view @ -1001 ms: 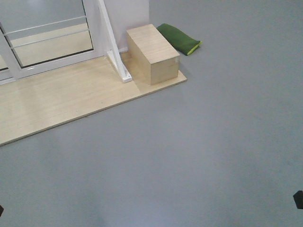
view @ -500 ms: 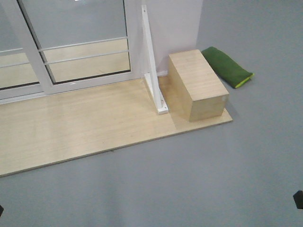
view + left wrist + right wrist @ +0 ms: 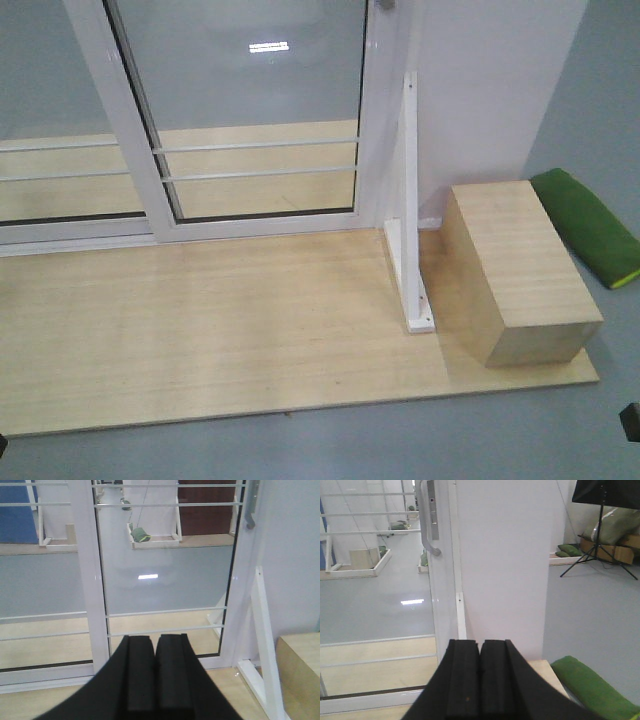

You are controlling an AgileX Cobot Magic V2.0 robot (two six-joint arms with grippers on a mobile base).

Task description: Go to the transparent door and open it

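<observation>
Where the left end effector [image 3: 155, 677] points, the transparent door [image 3: 165, 580] stands apart.

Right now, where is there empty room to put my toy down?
The wooden platform is bare from the transparent door forward to the grey floor. It is crowded on the right: white brace, wooden box, then green cushion.

No readable text, label, brand, number or sign in any view: none on white-framed clear-glass door [image 3: 258, 100], pale wooden box [image 3: 515, 265], green cushion [image 3: 590, 225].
</observation>
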